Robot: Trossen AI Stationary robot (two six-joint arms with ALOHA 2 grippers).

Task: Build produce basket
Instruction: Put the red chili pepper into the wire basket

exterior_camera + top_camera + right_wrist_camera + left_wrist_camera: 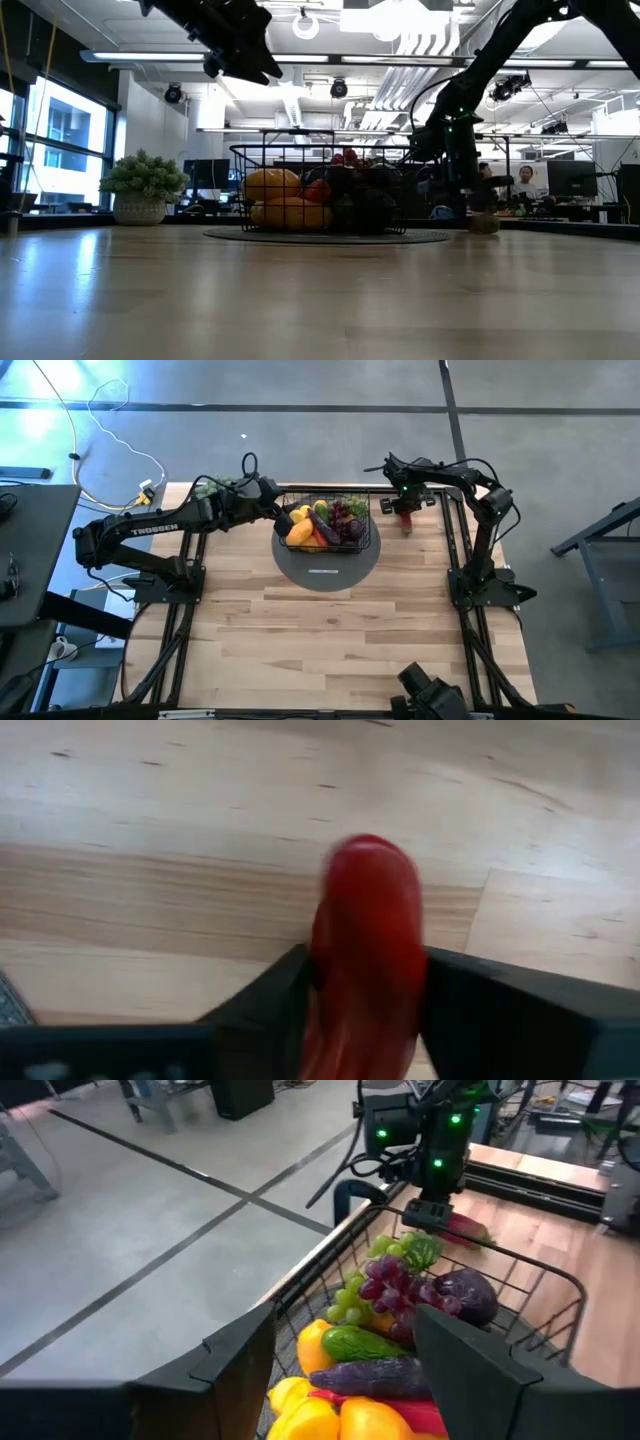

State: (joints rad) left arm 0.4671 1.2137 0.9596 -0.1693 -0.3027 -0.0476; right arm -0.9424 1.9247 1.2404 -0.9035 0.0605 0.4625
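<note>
The black wire basket (367,542) stands on a grey round disc at the table's far middle. It holds several toy fruits and vegetables: yellow lemons (330,1415), green and purple grapes (385,1280), a cucumber (360,1343) and an eggplant (375,1377). My left gripper (345,1325) is open and empty above the basket's left end (283,512). My right gripper (405,510) is right of the basket, low over the table, shut on a red toy vegetable (365,920) with a green end (407,528). My right gripper pinches the red vegetable's red body (345,970) between its two fingers. The fingers come from above, pointing down, and lie across it. The vegetable lies low at the table, and its green end (487,1235) points toward the table's near side; I cannot tell whether it still rests on the wood.
The grey disc (327,572) lies under the basket. A pale green bushy plant in a pot (143,185) stands at the table's far left corner (215,485). The table's near half is bare wood (330,650). People sit in the room behind (525,185).
</note>
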